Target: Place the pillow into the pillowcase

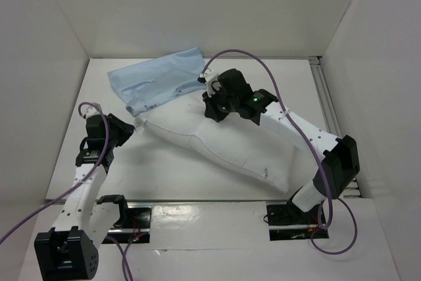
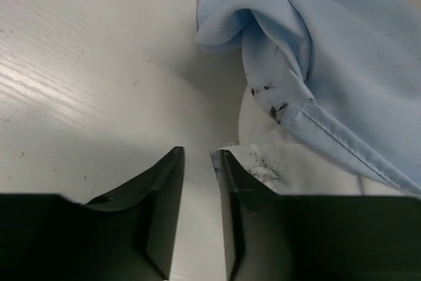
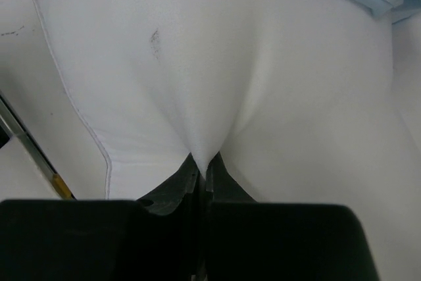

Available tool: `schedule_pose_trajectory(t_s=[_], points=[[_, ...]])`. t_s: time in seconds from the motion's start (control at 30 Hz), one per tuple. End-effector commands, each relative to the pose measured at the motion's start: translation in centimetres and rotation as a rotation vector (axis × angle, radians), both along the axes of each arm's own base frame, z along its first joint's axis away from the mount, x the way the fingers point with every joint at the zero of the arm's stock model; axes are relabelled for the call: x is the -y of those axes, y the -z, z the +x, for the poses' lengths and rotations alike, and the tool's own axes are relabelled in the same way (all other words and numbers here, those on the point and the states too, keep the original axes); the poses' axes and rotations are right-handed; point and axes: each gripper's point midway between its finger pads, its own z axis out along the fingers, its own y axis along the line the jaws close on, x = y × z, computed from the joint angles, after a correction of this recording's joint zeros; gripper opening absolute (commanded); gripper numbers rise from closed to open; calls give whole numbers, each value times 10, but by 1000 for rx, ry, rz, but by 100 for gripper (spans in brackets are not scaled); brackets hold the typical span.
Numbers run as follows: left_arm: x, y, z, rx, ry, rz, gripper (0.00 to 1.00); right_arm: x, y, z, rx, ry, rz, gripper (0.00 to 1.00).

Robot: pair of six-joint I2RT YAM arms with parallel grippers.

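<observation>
While almost the whole pillow (image 1: 217, 146) lay outside the pillowcase (image 1: 158, 80), the step in hand appeared to be the taking of grips before the first push inside.

At the left, the left gripper (image 2: 197, 154) stood low over the table (image 1: 171, 179). Its fingers were apart by a narrow gap, with only bare table between them, so they grasped nothing. Its right finger was just beside the left corner of the pillow, and the hem (image 2: 342, 141) of the pillowcase draped over this corner. Whether the corner was already in the mouth of the sack, I cannot tell.

The pillowcase lay wrinkled at the far side, left of the centre. The pillow stretched in a diagonal from under this hem toward the near right. At the far side of the pillow, the right gripper (image 3: 200, 162) was clenched on a pinch of the white cover, with the fabric drawn into a fold between its fingers.

In my judgement, the next move called for the left gripper to catch only the upper layer of the hem and lift it, so that the mouth would open. The right one could then push the pillow toward the far left. The danger was to catch hem and pillow together.

For room, the left wall (image 1: 39, 64) stood near the left arm. Bare table showed on the near side of the pillow. At the right, a rail (image 1: 327, 100) ran along the table edge, close to the right arm.
</observation>
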Motion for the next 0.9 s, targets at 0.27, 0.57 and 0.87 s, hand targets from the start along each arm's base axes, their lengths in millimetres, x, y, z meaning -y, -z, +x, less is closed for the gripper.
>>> schedule_pose_trajectory(t_s=[0.27, 0.57, 0.87], points=[[19, -43, 32, 236, 180, -13, 74, -5, -35, 4, 64, -19, 65, 0], [18, -56, 45, 266, 198, 9, 67, -9, -37, 6, 59, -27, 68, 0], [3, -69, 56, 277, 132, 53, 48, -11, -30, 5, 34, -34, 55, 0]])
